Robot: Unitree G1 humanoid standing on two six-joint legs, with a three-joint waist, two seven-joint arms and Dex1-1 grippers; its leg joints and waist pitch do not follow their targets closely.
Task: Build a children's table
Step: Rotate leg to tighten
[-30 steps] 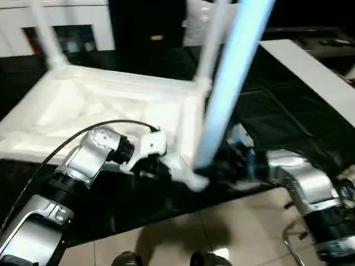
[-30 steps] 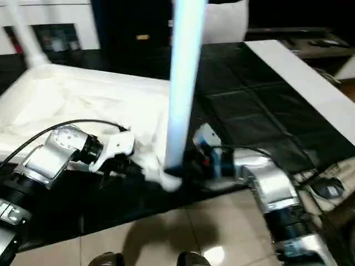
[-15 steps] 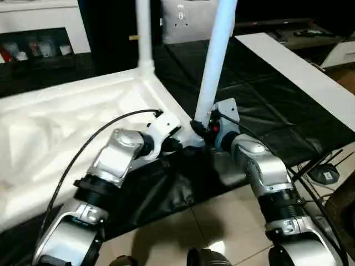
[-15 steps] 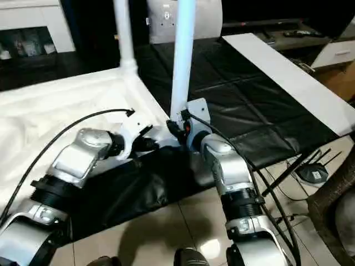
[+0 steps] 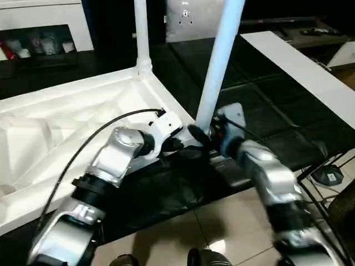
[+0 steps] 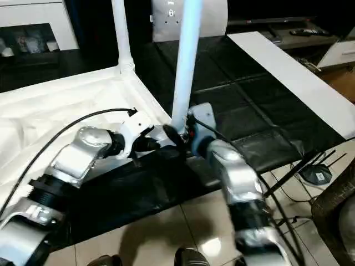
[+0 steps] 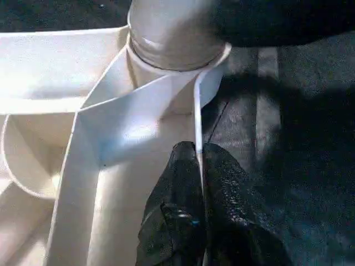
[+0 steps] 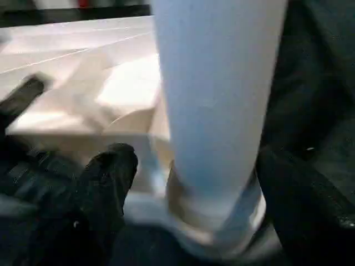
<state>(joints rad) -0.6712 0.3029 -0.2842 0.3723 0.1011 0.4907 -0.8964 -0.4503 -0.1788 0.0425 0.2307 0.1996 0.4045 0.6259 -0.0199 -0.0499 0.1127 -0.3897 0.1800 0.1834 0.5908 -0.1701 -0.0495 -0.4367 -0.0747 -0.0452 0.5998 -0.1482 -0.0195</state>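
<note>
The children's table lies upside down on a black mat, its ribbed white underside (image 5: 66, 127) facing up. A far leg (image 5: 141, 33) and a near leg (image 5: 219, 61) stand upright in its corner sockets. My left gripper (image 5: 183, 145) is at the near corner. In the left wrist view it (image 7: 199, 160) is shut on the thin white rim wall just below the near leg's socket (image 7: 166, 50). My right gripper (image 5: 202, 136) is at the base of the near leg. Its black fingers (image 8: 105, 188) stand open on either side of that leg (image 8: 216, 94).
A flat white board (image 5: 299, 61) lies along the right side of the black mat (image 5: 266, 105). White cabinets (image 5: 50, 22) stand at the back left. Tiled floor (image 5: 222, 221) begins just past the mat's near edge, with cables and a puck-shaped device (image 5: 327, 174) at the right.
The right gripper's fingers have spread apart from the base of the near leg, and the right forearm is blurred in motion. The left gripper keeps its pinch on the rim.
</note>
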